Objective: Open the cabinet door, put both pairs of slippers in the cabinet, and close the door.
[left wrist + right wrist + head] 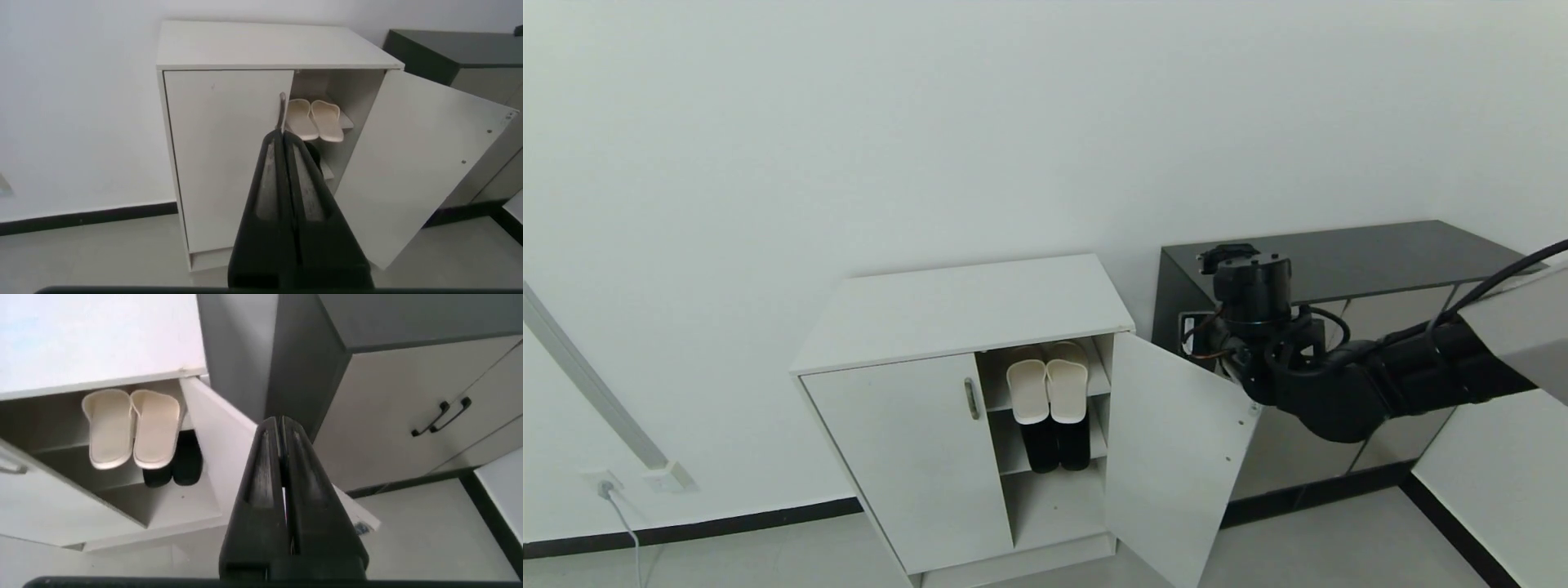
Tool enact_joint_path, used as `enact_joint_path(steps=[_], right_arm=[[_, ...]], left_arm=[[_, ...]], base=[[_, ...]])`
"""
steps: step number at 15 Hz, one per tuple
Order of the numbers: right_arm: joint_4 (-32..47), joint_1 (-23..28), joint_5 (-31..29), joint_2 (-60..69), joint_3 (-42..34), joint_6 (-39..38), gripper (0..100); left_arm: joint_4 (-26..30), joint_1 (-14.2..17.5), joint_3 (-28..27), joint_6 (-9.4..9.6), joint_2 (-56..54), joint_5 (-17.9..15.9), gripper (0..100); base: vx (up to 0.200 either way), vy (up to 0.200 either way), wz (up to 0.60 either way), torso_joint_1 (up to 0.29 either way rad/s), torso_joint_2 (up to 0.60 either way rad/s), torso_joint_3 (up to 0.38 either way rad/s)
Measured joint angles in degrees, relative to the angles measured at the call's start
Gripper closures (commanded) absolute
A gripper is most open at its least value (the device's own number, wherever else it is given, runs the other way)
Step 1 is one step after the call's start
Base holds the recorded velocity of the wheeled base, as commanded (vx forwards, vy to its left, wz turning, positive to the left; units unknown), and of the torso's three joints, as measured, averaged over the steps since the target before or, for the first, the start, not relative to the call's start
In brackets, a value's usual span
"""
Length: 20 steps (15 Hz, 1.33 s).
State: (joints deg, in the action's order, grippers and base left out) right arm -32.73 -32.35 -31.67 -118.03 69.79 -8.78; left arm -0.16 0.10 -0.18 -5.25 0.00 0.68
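Observation:
The white cabinet point(964, 306) stands against the wall with its left door point(907, 457) closed and its right door point(1176, 441) swung wide open. A cream pair of slippers point(1047, 390) lies on the upper shelf and a black pair point(1058, 445) on the shelf below. My right gripper point(282, 429) is shut and empty, hovering by the open door's point(237, 449) outer edge, on its outside face. My left gripper point(282, 135) is also shut and empty, held back from the cabinet front, pointing toward the handle of the closed door point(229, 147).
A dark sideboard point(1339, 253) with a black handle point(441, 416) stands right of the cabinet, just behind my right arm. A wall socket with a cable point(605, 486) is low on the left wall. Bare floor point(768, 555) lies in front.

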Motion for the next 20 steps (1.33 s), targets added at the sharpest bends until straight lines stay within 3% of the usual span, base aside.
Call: enact_joint_path(steps=[13,20], right_arm=[[-1.1,6.6,1.9,-14.1,7.0,-0.2,100],[-2.1,8.2,6.1,-18.2,8.1,-1.6,100]], left_arm=[[0.0,0.0,0.0,-0.16,0.0,0.0,100],[0.0,0.0,0.0,-0.18,0.0,0.0,100]], base=[[0.0,0.0,0.0,0.0,0.0,0.0],[0.0,0.0,0.0,0.0,0.0,0.0]])
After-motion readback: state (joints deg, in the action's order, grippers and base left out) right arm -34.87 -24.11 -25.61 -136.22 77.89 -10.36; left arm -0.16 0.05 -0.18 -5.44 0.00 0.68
